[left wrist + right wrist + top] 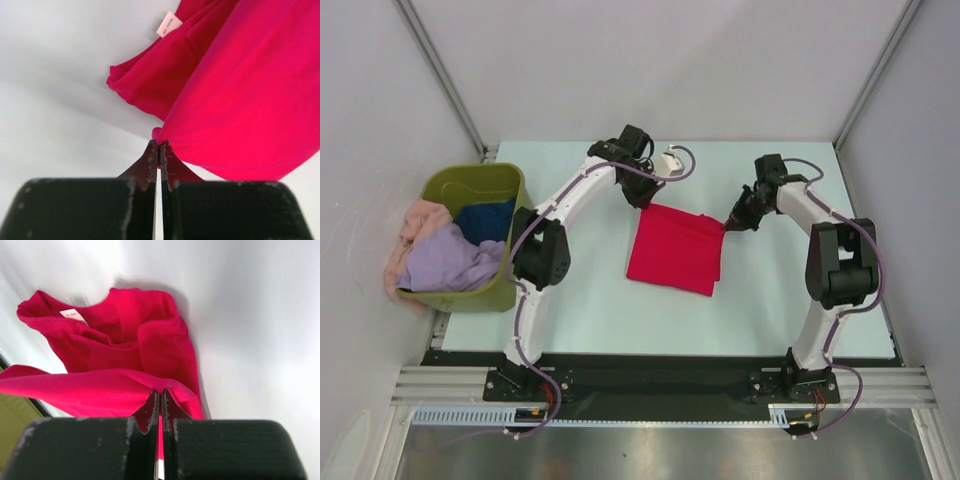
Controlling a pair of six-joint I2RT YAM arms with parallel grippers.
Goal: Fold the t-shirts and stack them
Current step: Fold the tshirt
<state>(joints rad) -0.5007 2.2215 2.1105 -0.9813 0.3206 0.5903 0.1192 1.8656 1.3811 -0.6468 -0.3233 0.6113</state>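
Note:
The bright red t-shirt (pixel 677 250) lies partly folded mid-table, its far edge lifted. My left gripper (pixel 649 199) is shut on its far left corner; in the left wrist view the cloth (pixel 240 85) hangs from the closed tips (pixel 159 145), with the white neck label (pixel 169 24) above. My right gripper (pixel 729 224) is shut on the far right corner; in the right wrist view the red cloth (pixel 125 350) spreads from the tips (pixel 160 392), label (pixel 72 315) at left. Lavender (pixel 450 260), peach-pink (pixel 415 222) and dark blue (pixel 485 217) shirts lie in the tub.
The olive-green tub (pixel 510 290) stands at the left edge of the table, beside the left arm. Grey walls enclose the table on the left, back and right. A black rail runs along the near edge by the arm bases.

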